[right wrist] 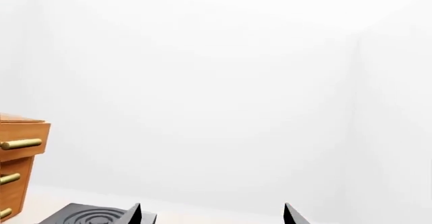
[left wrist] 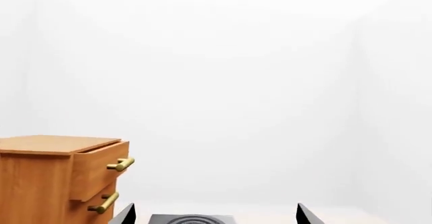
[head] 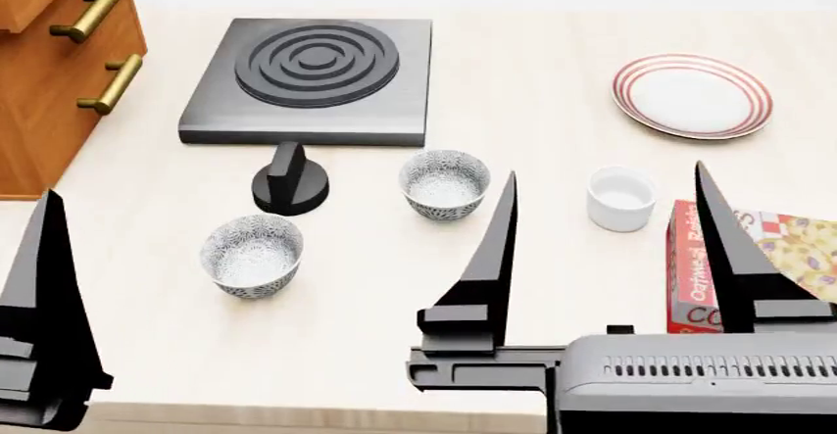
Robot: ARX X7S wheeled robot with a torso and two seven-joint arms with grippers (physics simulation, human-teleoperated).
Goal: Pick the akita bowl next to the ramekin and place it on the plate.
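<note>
Right pincer (head: 605, 248) hangs wide open over the near edge of the desk (head: 523, 91), its two black fingers (head: 491, 248) far apart and gripping nothing. Between those fingers, farther back, stands the ramekin (head: 620, 198), untouched. Beside the right-hand finger lies a red carton (head: 693, 277) with a patterned packet (head: 791, 248) next to it, at the desk's right edge.

Left pincer shows only one dark finger (head: 42, 297) at the near left corner in the head view; its wrist view shows two finger tips (left wrist: 125, 215) set wide apart with nothing between them.

Just left of the ramekin sits the akita bowl (head: 445, 184), upright, near the desk's middle. Its twin bowl (head: 251, 254) stands closer to the near edge and further left. A black knob (head: 290, 181) sits between the two bowls, touching neither. Behind it lies the burner pad (head: 314, 79). At the far right corner rests the plate (head: 692, 95), well apart from the akita bowl. A wooden cabinet (head: 53, 72) with brass handles (head: 110, 83) fills the far left corner.
</note>
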